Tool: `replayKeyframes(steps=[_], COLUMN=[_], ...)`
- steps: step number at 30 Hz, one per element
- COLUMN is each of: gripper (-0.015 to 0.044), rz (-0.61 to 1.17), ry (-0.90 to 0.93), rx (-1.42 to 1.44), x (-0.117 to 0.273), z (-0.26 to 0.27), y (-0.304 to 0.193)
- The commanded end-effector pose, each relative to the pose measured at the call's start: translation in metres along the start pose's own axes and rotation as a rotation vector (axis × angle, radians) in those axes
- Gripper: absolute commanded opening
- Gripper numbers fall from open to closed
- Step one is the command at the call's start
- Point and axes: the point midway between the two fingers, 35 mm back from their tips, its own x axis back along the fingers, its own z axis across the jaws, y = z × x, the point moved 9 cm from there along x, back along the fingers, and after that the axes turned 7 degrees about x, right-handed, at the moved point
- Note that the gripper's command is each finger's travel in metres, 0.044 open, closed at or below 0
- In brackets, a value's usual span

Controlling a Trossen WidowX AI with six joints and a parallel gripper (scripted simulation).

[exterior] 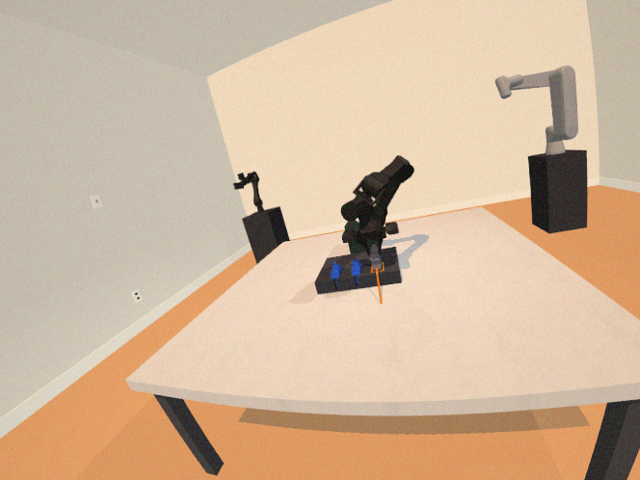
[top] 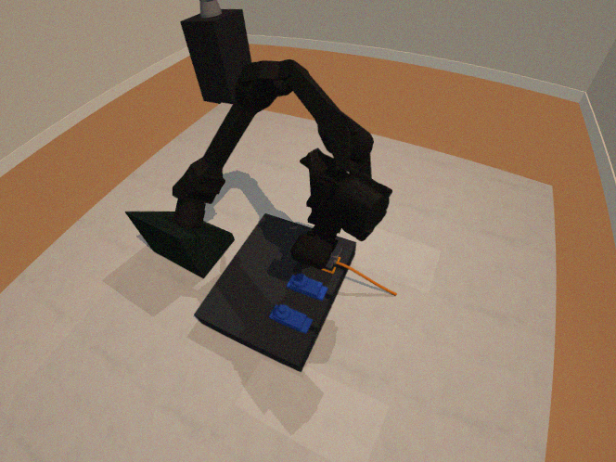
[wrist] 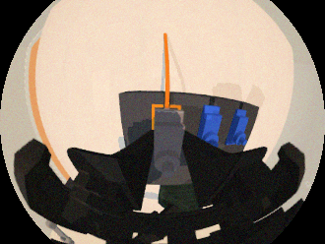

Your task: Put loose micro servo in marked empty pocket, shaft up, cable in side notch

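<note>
The loose grey servo (top: 332, 262) (exterior: 376, 262) (wrist: 168, 128) is between the fingers of my gripper (top: 318, 254) (exterior: 375, 253) (wrist: 167, 134), which is shut on it. Its round shaft end faces up toward the wrist camera. It is over the marked pocket, whose orange outline (top: 328, 271) (exterior: 383, 267) (wrist: 153, 117) shows along the left and the cable end in the wrist view. The servo hides the pocket's inside; whether its ears touch the dark deck (top: 238, 318) (wrist: 138, 101) cannot be told. The orange cable (top: 367, 277) (exterior: 379, 289) (wrist: 167, 69) runs out past the deck's edge, its far part over the table.
Two blue servos (top: 307, 287) (top: 290, 318) (wrist: 211, 123) (wrist: 238, 126) sit in the deck beside the marked pocket. The arm's dark base plate (top: 173, 243) stands behind the deck on the pale table (exterior: 361, 351). Two other arms stand on pedestals beyond the table.
</note>
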Motion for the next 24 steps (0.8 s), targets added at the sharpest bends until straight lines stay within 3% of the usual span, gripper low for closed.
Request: replayKeyframes(steps=[1, 24], gripper=[0.0000, 0.0000], rz=[-0.007, -0.008], ry=[0.002, 0.003], rx=[-0.002, -0.002], x=[-0.003, -0.028], z=[0.001, 0.001], y=[0.000, 0.000])
